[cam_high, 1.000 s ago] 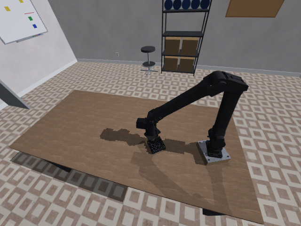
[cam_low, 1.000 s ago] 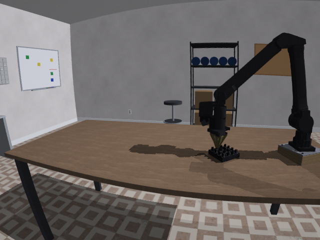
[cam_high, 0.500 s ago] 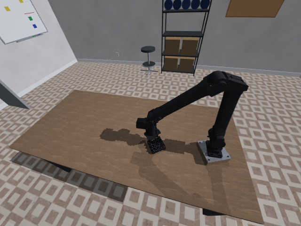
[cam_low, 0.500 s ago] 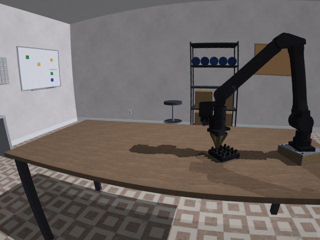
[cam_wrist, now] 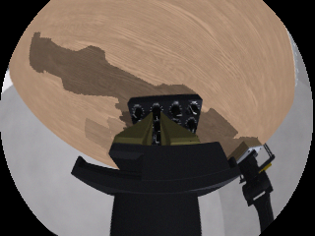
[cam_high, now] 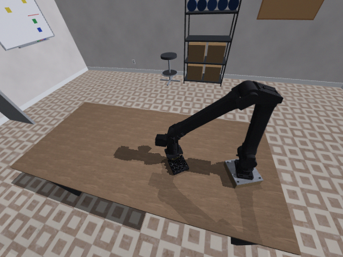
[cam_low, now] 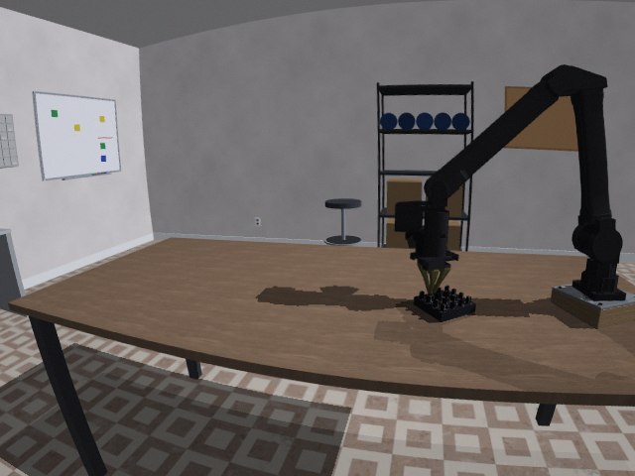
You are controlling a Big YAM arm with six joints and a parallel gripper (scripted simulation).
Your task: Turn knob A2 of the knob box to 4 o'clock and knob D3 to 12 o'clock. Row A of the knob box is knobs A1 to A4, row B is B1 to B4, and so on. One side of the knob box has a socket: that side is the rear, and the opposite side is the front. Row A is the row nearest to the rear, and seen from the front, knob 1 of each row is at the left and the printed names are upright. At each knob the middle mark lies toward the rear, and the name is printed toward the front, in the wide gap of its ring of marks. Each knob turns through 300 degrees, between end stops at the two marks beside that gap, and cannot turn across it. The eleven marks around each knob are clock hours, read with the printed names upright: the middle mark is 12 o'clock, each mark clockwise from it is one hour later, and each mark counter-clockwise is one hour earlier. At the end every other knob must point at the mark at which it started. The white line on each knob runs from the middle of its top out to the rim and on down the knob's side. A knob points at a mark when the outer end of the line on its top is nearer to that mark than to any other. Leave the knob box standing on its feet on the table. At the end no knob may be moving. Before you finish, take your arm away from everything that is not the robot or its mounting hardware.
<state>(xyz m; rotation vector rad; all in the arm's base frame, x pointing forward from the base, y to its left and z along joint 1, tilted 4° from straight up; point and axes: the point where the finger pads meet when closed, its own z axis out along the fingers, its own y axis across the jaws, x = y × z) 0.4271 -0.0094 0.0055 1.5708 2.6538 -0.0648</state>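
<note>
Black square knob box [cam_high: 180,172] [cam_low: 444,314] [cam_wrist: 169,98]: you have it right of centre in the exterior view and just below centre in the top one, standing on the brown wooden table [cam_high: 96,133] [cam_low: 230,287] [cam_wrist: 197,39].
Dull-yellow tapered jaws [cam_high: 173,158] [cam_low: 432,293]: nearly together, clamped on a small black knob [cam_wrist: 157,107]; you can't tell its name from here.
Tan cardboard boxes [cam_high: 196,53] [cam_low: 404,196]: on the lower shelves of the black metal rack [cam_high: 207,38] [cam_low: 426,173], upper right of your top view; what they hold is hidden.
Blue round objects [cam_high: 211,4] [cam_low: 424,120]: in a row on an upper shelf.
Wrist view: shows you pale marks around the knobs, too small to make out in the other two.
Exterior view: gives you a gridded grey sheet [cam_low: 6,141] at the left edge, which the top view does not show.
Writing: you can't read any knob names at this size.
</note>
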